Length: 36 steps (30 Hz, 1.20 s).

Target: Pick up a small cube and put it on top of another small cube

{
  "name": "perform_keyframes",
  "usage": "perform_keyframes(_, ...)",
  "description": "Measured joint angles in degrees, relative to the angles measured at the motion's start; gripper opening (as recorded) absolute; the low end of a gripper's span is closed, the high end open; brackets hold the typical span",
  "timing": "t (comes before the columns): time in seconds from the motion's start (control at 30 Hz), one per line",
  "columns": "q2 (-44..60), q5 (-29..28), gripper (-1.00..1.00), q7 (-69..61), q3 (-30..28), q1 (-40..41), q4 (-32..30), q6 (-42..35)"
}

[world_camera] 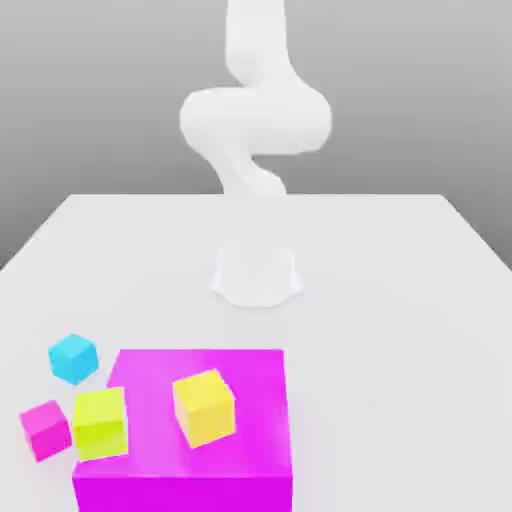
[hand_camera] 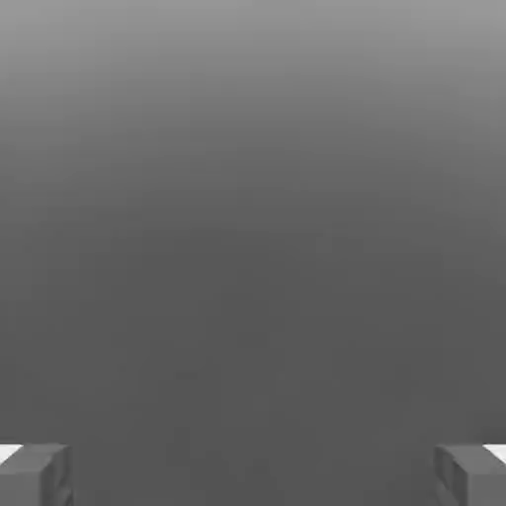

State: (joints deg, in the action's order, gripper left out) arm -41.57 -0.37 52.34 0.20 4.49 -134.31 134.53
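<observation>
Four small cubes lie near the front of the white table [world_camera: 400,300]. A cyan cube [world_camera: 73,358] is farthest back on the exterior view's left. In front of it rest a magenta cube [world_camera: 45,429] and a yellow-green cube [world_camera: 100,423], close together. A yellow cube [world_camera: 204,406] stands on top of a large magenta block [world_camera: 190,480]. In the hand view my gripper [hand_camera: 253,476] is open, its two fingertips [hand_camera: 35,474] wide apart with nothing between them and plain grey beyond.
The white arm [world_camera: 255,120] rises from its round base [world_camera: 257,275] at the table's middle and bends upward out of the picture. The yellow-green cube sits on top of the large magenta block, at its edge on the exterior view's left.
</observation>
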Motion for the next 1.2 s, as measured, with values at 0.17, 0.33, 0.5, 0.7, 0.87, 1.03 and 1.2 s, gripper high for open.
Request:
perform_keyframes(0.17,8.76,-0.86,0.0,13.4,0.1,8.99,-5.18,5.63)
perform_keyframes(0.33,17.24,-1.84,0.0,26.48,-0.49,17.19,-10.19,11.08)
perform_keyframes(0.5,25.71,-2.77,0.0,39.5,-2.11,24.48,-15.2,16.53)
perform_keyframes(0.7,35.84,-2.54,0.0,54.17,-5.8,31.35,-21.21,23.09)
perform_keyframes(0.87,44.55,1.85,0.0,62.0,-8.18,36.71,-25.44,28.9)
perform_keyframes(1.03,54.77,6.42,0.0,59.77,-3.98,39.62,-24.11,37.05)
perform_keyframes(1.2,58.16,7.08,-1.0,59.24,-2.55,40.9,-23.5,39.89)
